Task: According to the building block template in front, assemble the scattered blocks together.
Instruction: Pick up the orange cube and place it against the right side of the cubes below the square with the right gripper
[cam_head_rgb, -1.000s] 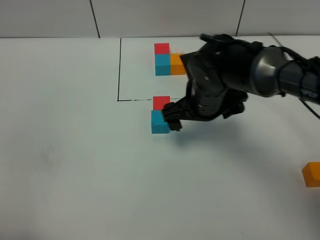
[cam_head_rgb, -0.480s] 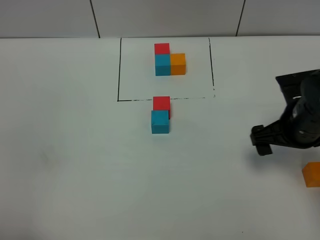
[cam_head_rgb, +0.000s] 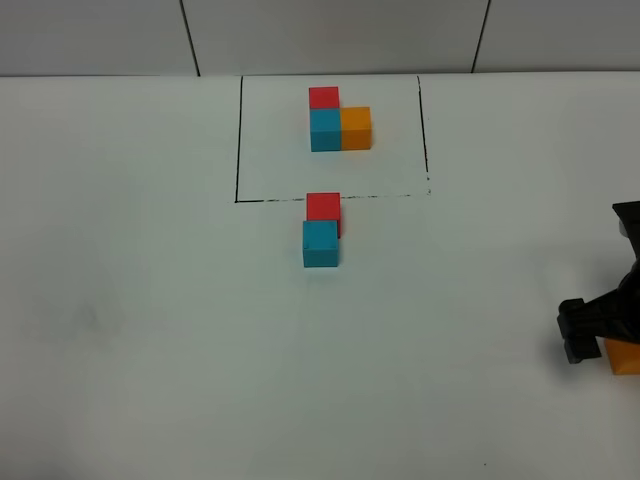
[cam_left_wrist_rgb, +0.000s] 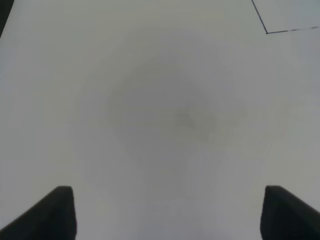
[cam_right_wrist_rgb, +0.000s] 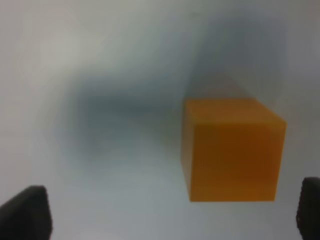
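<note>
The building block template, a red (cam_head_rgb: 323, 97), cyan-blue (cam_head_rgb: 325, 130) and orange (cam_head_rgb: 356, 128) cube cluster, sits inside the black drawn rectangle (cam_head_rgb: 238, 140) at the back. Of the scattered blocks, the red cube (cam_head_rgb: 323, 206) lies on the rectangle's front line, with the cyan-blue cube (cam_head_rgb: 320, 244) touching its front side. The loose orange cube (cam_head_rgb: 626, 357) is at the right edge, partly hidden by my right gripper (cam_head_rgb: 598, 335). In the right wrist view that gripper (cam_right_wrist_rgb: 167, 215) is open, with the orange cube (cam_right_wrist_rgb: 232, 150) between its fingertips and nearer one of them. My left gripper (cam_left_wrist_rgb: 172, 215) is open and empty over bare table.
The white table (cam_head_rgb: 150, 330) is bare on the left and in front. A corner of the black rectangle line (cam_left_wrist_rgb: 265, 31) shows in the left wrist view. The left arm does not show in the exterior high view.
My right gripper has left the cyan-blue cube beside the red one. It has moved right and toward the front, to the orange cube. The cubes have not moved.
</note>
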